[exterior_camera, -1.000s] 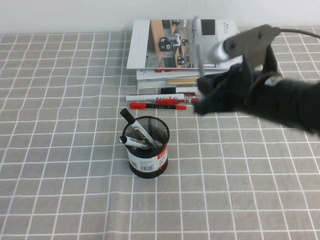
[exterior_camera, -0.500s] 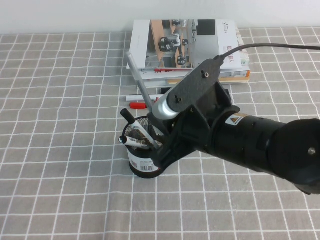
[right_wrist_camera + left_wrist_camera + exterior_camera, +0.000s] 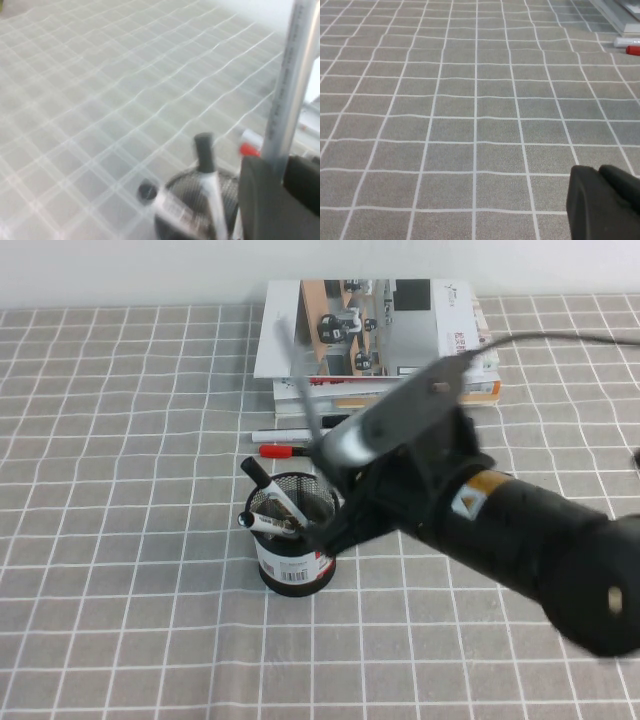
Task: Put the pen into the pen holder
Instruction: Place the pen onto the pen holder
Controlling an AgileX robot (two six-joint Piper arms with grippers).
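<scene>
The slim grey pen (image 3: 300, 380) is held in my right gripper (image 3: 330, 532), which is shut on its lower part. The pen slants up and away from the gripper, and its lower end is hidden by the gripper at the right rim of the pen holder (image 3: 295, 570). The holder is a black mesh cup with a white-and-red label and has two white markers with black caps (image 3: 268, 502) in it. In the right wrist view the pen (image 3: 292, 75) rises between the fingers (image 3: 260, 195) above the holder (image 3: 192, 195). My left gripper (image 3: 600, 172) hovers low over bare cloth, fingers together and empty.
A stack of books (image 3: 370, 330) lies at the back of the table. A white marker (image 3: 285, 434) and a red pen (image 3: 285, 451) lie between the books and the holder. The checked grey cloth (image 3: 120, 540) covers the table.
My right arm has swung from in front of the books down and left to the holder, carrying the grey pen. The pen now stands over the holder's right rim.
</scene>
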